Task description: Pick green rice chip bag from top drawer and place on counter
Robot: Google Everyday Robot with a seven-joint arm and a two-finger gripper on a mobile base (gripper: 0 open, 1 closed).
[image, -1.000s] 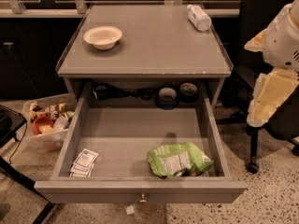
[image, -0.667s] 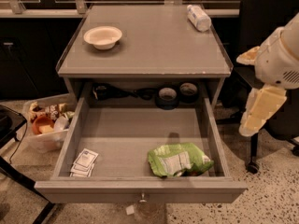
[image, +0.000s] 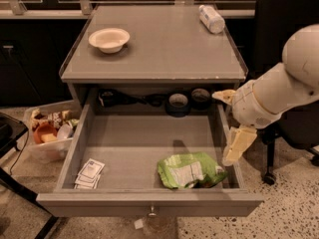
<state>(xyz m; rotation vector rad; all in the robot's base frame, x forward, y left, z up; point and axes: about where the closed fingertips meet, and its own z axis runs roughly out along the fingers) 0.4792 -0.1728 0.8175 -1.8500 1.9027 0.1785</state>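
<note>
Green bag (image: 190, 170): crumpled, with a white label panel facing up; lies flat on the bottom of the drawer, in the front right corner, close to the front wall and the right wall.
Drawer (image: 139, 133): top one, pulled far out, grey and shallow; flat front with a small round knob (image: 152, 212) in the middle.
Paper packets (image: 88, 174): small, white, in a loose pile in the front left corner of the drawer, well apart from the green bag.
In the back of the drawer: two dark tape rolls (image: 178, 102) side by side in the shadow under the top, and dark cables (image: 119, 98) to the left of them.
Gripper (image: 223, 128): at the right side of the drawer, over its right wall, above and to the right of the green bag, not touching it; two cream fingers spread wide, one pointing left under the counter edge, the other hanging down beside the drawer wall, nothing held between them.
Arm (image: 279, 86): white and thick, reaches in from the upper right.
Counter (image: 164, 54): flat grey top above the drawer, with a clear raised edge.
Bowl (image: 109, 39): pale, shallow, upright on the back left part of the counter.
Bottle (image: 211, 19): whitish, on its side at the back right corner of the counter.
Plastic box (image: 47, 133): on the floor (image: 289, 208) left of the cabinet, full of mixed small things.
Chair (image: 279, 29): dark, behind the arm at the right.
</note>
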